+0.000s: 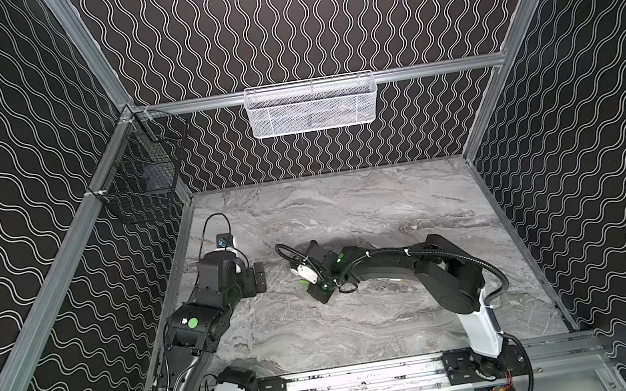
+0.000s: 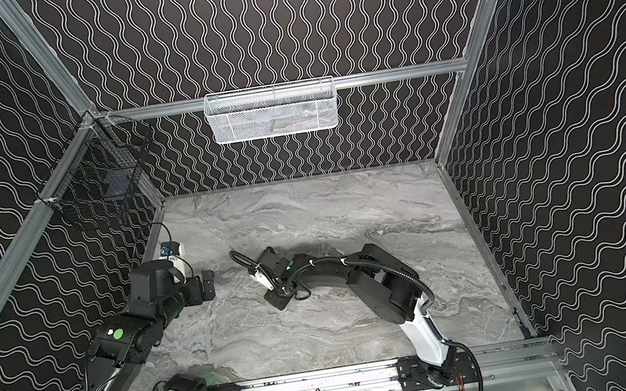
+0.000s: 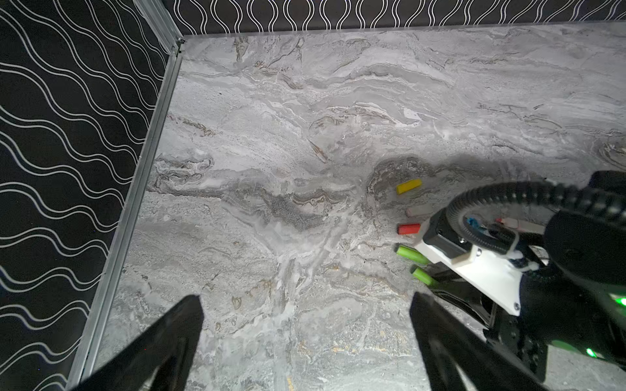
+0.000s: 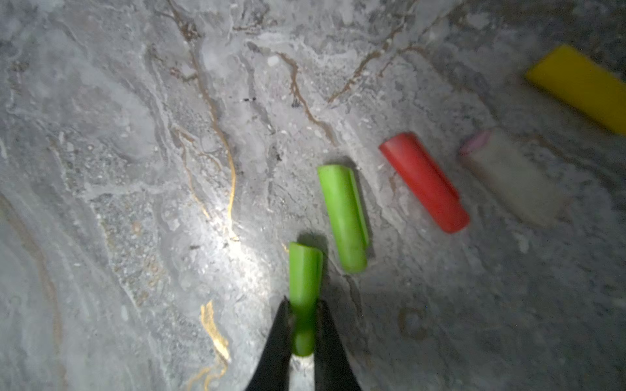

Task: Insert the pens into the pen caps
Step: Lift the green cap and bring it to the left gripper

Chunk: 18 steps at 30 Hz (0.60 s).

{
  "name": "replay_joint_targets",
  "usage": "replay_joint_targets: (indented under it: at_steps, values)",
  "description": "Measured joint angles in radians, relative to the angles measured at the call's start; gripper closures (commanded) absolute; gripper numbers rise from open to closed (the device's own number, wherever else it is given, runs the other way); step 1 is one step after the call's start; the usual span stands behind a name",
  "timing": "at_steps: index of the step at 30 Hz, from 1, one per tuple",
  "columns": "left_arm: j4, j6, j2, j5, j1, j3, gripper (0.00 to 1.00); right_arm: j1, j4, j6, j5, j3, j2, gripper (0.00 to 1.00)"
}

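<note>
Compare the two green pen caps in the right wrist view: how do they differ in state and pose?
The gripped green cap sits pinched in the shut right pincer; the free green cap lies untouched on the table. The free green cap neighbours the red cap; the gripped green cap lies beyond it, farther from the red. They are slightly askew, not parallel. Both are bright green, short, alike in shape.
</note>
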Motion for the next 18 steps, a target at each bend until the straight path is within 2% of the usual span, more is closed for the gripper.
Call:
replay_joint_targets:
  at_steps: [6,11,18]
  values:
    - [0.012,0.000,-0.049,0.066,0.001,-0.010,0.01,0.001,0.005,0.048,-0.019,-0.080,-0.066,0.95]
    - [0.059,0.000,-0.146,0.227,0.001,-0.038,0.01,0.001,0.015,0.092,-0.034,-0.144,-0.165,0.95]
    - [0.130,0.004,-0.190,0.469,0.001,-0.055,0.02,-0.002,0.105,0.152,-0.103,-0.184,-0.344,0.95]
